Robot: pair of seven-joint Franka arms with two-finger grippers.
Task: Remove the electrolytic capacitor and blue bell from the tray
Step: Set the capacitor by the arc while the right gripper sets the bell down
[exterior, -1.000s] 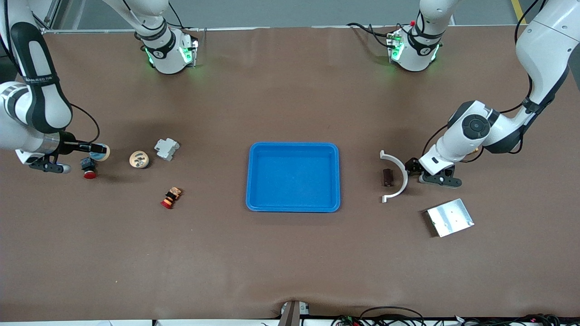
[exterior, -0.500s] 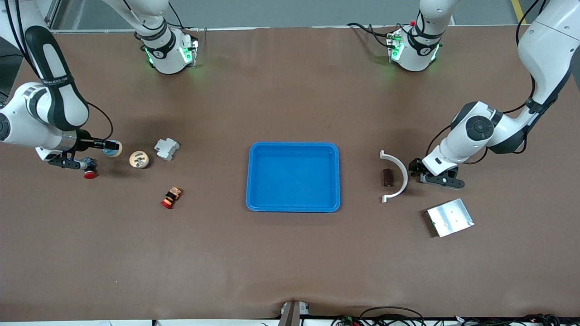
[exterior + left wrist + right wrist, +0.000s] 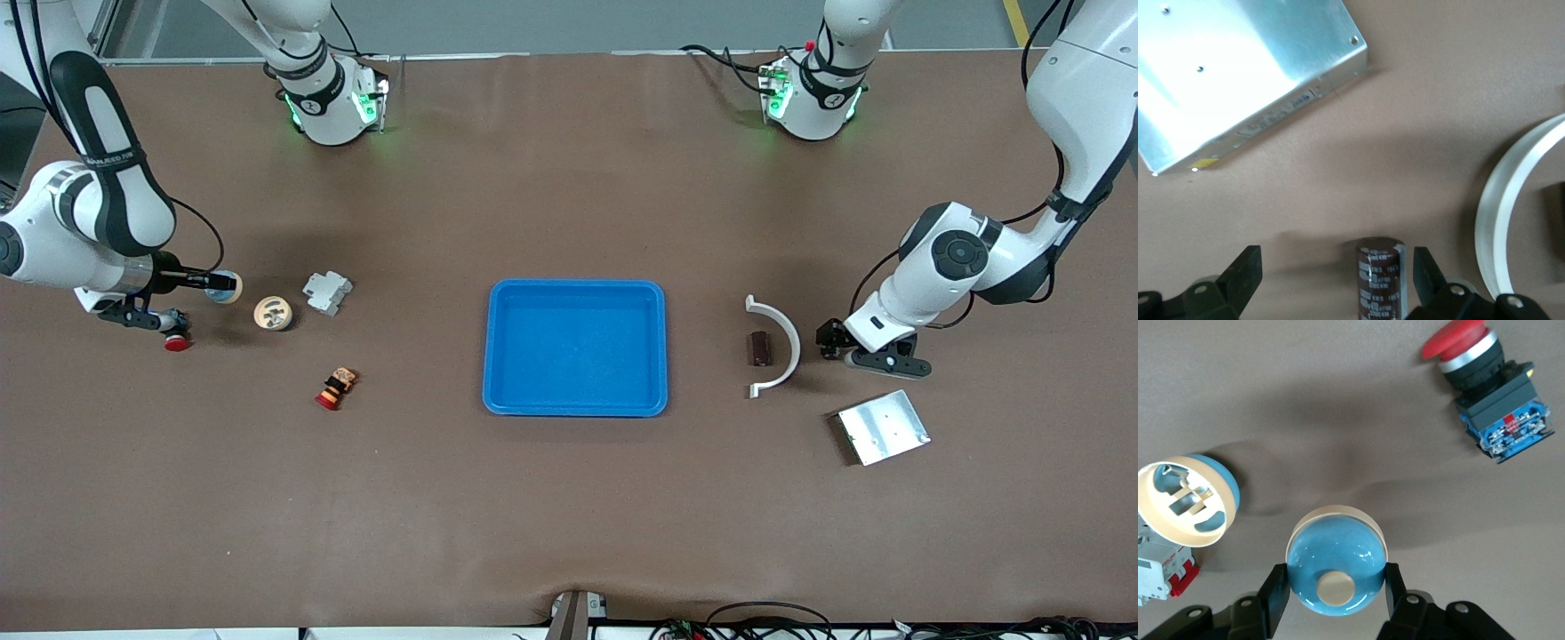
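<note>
- Tray [image 3: 575, 348] sits mid-desk, nothing in it; both task parts are already out.
- Right gripper [image 3: 1336, 590]: jaws partly open, clamped on the blue bell [image 3: 1337, 566], over the desk at the right arm's end, between the second bell [image 3: 273, 313] and the red push-button [image 3: 175, 336].
- Left gripper [image 3: 1338, 277]: jaws wide apart, holding nothing; the capacitor [image 3: 1379, 277] stands between them on the desk, beside the white curved piece [image 3: 775, 345].
- Bell looks light, stiff, with a smooth dome likely to slip; the sides of the rim seem the safest hold.
- Capacitor looks small, light, rigid, and could roll if tipped; hold the barrel sides.
- Metal plate [image 3: 883, 427] lies near the left gripper; the desk toward the front camera is bare, plenty of room.
</note>
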